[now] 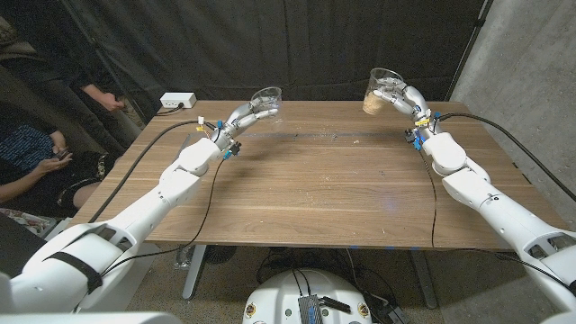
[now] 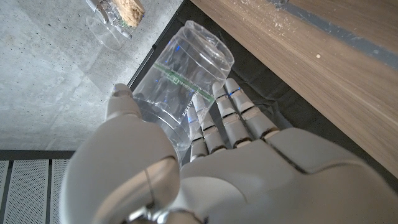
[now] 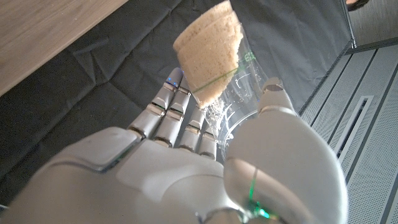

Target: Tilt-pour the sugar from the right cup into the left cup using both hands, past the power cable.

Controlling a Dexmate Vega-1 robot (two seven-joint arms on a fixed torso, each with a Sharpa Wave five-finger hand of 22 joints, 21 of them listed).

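Head view: left hand (image 1: 241,115) grasps the empty cup (image 1: 267,99); right hand (image 1: 409,99) grasps the sugar cup (image 1: 382,90), both above the far table (image 1: 315,189).

Clear cups (image 2: 180,74) with green bands, tan sugar (image 3: 208,46), brown wooden table (image 1: 315,189).

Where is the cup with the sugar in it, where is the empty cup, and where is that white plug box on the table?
sugar cup (image 1: 382,91): head view, on its sugar-filled lower part.
empty cup (image 1: 267,98): head view, on its clear side wall.
white plug box (image 1: 177,102): head view, on its top face.
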